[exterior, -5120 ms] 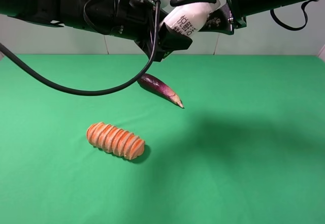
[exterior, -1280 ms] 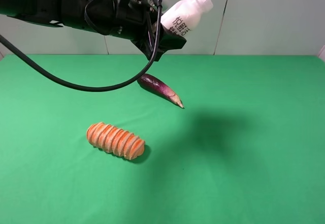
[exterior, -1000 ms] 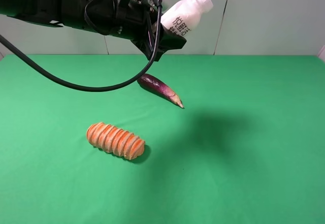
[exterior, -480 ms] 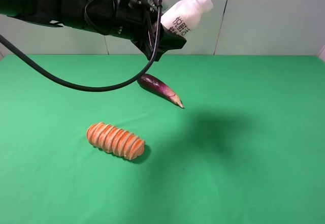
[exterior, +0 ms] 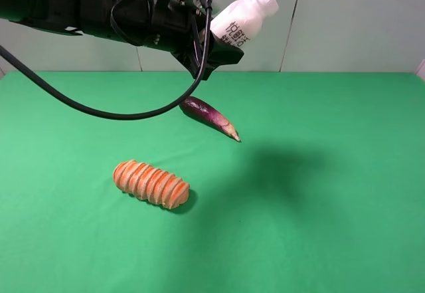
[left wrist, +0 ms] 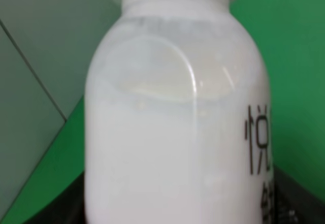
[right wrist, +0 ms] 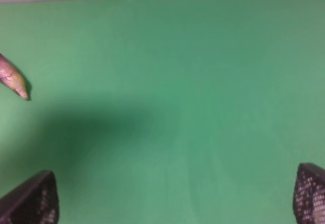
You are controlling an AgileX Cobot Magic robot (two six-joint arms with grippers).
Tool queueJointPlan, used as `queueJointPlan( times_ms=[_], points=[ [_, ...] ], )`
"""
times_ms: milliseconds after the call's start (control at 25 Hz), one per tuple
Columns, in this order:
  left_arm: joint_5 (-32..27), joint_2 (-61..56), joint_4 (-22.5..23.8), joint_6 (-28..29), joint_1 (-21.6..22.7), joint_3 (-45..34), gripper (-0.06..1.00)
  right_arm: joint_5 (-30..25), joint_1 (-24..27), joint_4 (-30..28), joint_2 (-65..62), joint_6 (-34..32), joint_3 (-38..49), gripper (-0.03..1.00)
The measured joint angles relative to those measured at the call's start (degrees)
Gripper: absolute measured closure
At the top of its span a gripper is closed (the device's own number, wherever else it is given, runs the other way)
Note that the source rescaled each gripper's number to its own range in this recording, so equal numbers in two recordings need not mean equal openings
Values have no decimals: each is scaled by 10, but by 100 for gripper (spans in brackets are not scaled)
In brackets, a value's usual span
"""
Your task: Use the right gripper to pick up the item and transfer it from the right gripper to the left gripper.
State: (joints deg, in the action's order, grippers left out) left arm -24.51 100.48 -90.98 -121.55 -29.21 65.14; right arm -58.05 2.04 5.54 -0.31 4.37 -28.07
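Observation:
The white bottle with white cap and dark lettering is held high above the back of the table, cap tilted up and to the right. My left gripper, on the black arm with the thick looping cable, is shut on its lower body. In the left wrist view the bottle fills the frame, with dark jaws at the lower corners. My right gripper is out of the exterior high view. Its wrist view shows its fingertips wide apart and empty above the green cloth.
A purple eggplant lies on the green table just below the left gripper; its tip shows in the right wrist view. A ridged orange bread loaf lies left of centre. A pale wall stands behind.
Five seconds ago both grippers held the bottle. The right gripper has let go and left the exterior view. Over the last second nothing has moved.

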Motion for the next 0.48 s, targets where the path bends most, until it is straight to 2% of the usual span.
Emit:
queueJointPlan(
  times_ms=[360,480],
  points=[
    [27,0,0,0,5,0,93,0,0,0,0,0,0,-3],
    [27,0,36,46,12,0,93,0,0,0,0,0,0,-3]
  ],
)
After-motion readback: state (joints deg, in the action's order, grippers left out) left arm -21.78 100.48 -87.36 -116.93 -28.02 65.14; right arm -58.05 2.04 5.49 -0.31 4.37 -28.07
